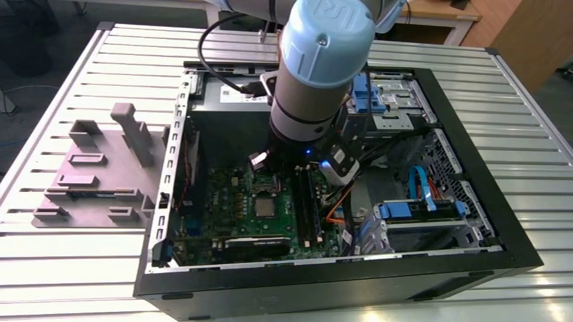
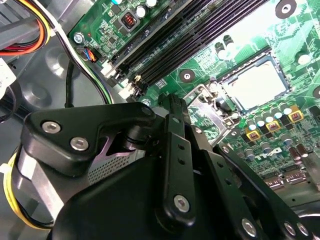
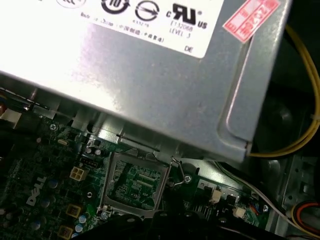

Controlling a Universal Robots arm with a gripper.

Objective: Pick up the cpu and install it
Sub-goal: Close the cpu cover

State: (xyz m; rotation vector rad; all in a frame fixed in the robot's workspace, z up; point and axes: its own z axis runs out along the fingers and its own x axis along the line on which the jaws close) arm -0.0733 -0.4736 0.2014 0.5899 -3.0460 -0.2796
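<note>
**Status.** Arm (image 1: pixel 313 67) stands inside the open case (image 1: pixel 501 235), over the mobo. Cpu (image 2: pixel 255 82) lies flat in the socket. In the exterior view it is the grey square (image 1: pixel 266 205) just beside the arm's lower end. Tray (image 1: pixel 90 178) sits well apart, outside the case on the exterior view's left.

**Gripper** (image 2: pixel 172 102). Near the socket, to one side of the cpu, not touching it. Opening: fully shut. Nothing seen in its hold.

**Socket hw.** Bracket (image 3: pixel 132 182) is hinged up and open, w/ lever (image 3: pixel 181 176) beside it.

**Step, est.:** seating, late in task.
- Chip looks level w/ even rim; confirm all 4 edges sit flush.
- No side load or downward force on the lid, as pins below prob. bend easily.
- Keep gripper links clear of the bracket, lever and RAM slots (image 2: pixel 165 45).
- Move vertically, slow, near the socket.
</note>
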